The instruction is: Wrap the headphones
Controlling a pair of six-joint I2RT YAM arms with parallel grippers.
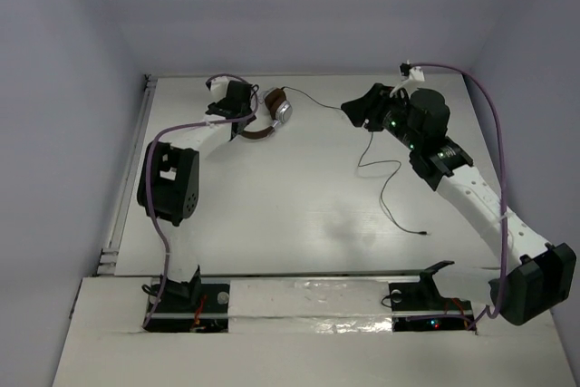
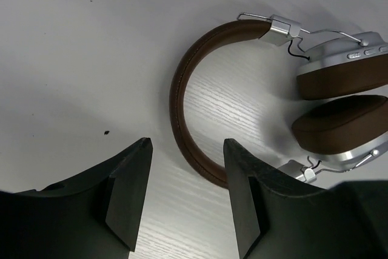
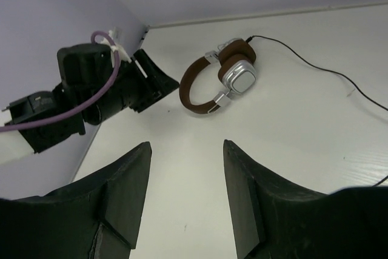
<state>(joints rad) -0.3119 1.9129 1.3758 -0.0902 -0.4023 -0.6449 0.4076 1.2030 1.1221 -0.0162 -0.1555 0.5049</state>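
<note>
The headphones (image 1: 272, 118), with brown headband and silver cups, lie at the far middle-left of the table. They also show in the left wrist view (image 2: 182, 95) and in the right wrist view (image 3: 209, 80). Their thin black cable (image 1: 385, 183) runs right, then loops down to a plug (image 1: 426, 235). My left gripper (image 1: 243, 108) is open and empty, just left of the headband (image 2: 188, 141). My right gripper (image 1: 355, 113) is open and empty, above the cable to the right of the headphones; its fingers (image 3: 121, 192) frame bare table.
White walls enclose the table on the left, far and right sides. A metal rail (image 1: 127, 178) runs along the left edge. Thick purple robot cables (image 1: 489, 106) hang off both arms. The left arm (image 3: 79, 98) shows in the right wrist view.
</note>
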